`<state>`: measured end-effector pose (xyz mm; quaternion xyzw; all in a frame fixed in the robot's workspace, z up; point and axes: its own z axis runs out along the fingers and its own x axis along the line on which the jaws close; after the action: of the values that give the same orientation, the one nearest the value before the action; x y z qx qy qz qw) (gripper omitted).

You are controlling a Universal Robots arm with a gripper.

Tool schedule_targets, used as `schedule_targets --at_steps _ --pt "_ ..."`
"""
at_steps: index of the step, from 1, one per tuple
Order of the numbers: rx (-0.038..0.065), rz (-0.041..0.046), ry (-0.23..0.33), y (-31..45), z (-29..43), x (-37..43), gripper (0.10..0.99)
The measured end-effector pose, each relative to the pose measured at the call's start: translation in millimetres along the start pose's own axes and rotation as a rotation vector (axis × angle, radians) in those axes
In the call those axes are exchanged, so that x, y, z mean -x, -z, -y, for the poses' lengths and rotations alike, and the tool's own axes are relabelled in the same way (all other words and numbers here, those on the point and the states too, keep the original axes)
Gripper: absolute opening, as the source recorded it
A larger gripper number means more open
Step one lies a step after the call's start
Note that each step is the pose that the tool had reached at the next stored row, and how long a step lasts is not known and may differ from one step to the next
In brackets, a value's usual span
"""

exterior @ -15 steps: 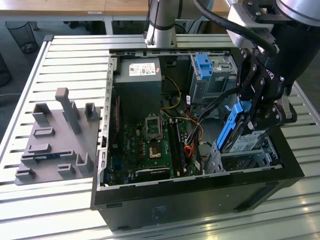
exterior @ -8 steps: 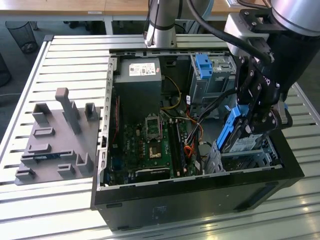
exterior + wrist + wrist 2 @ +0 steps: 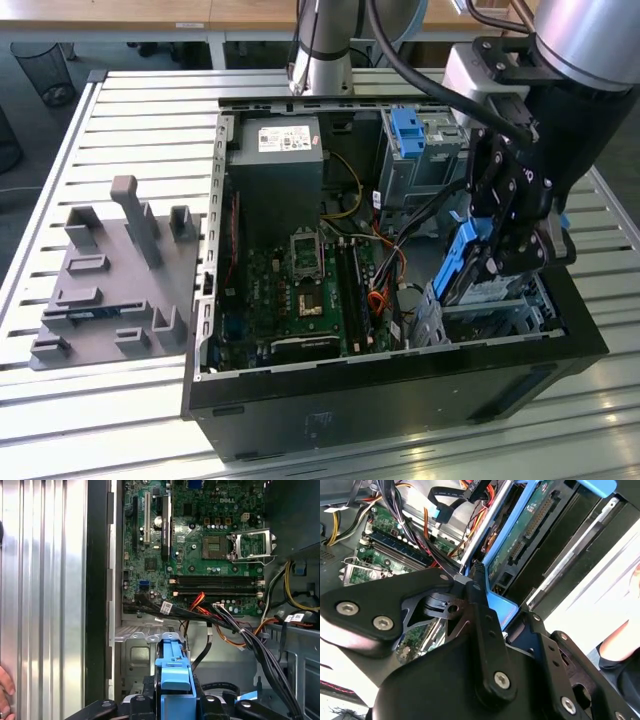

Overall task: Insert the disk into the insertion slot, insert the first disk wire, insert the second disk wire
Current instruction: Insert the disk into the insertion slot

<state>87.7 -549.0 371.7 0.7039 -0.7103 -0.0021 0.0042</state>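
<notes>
Exterior view: clamping the disk [image 3: 462, 262] by its stiff blue frame in the tool [image 3: 505, 262], above the insertion slot [image 3: 437, 318]; likely fragile.

Cables [image 3: 235, 627] crowd insertion slot [image 3: 510, 318], motherboard [image 3: 300, 290] side; hand [image 3: 495, 262] w/ disk [image 3: 460, 265] fills room above it.

This looks like a robot lab or workshop. A big table of long silver metal slats [image 3: 130, 110] holds an open black computer box [image 3: 400, 400] with its flat green circuit board [image 3: 300, 290] showing. A thick grey robot arm [image 3: 325, 40] rises behind the box. Near the box lies a flat grey plastic plate with holders [image 3: 110, 270]. Further back are long wooden desks [image 3: 120, 15] and a black wire bin [image 3: 45, 70].
</notes>
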Motion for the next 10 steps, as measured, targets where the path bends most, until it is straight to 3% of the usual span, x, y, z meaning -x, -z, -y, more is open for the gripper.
schedule_targets --at_steps 10 --pt "0.0 -0.0001 0.0 -11.6 0.1 0.0 0.365"
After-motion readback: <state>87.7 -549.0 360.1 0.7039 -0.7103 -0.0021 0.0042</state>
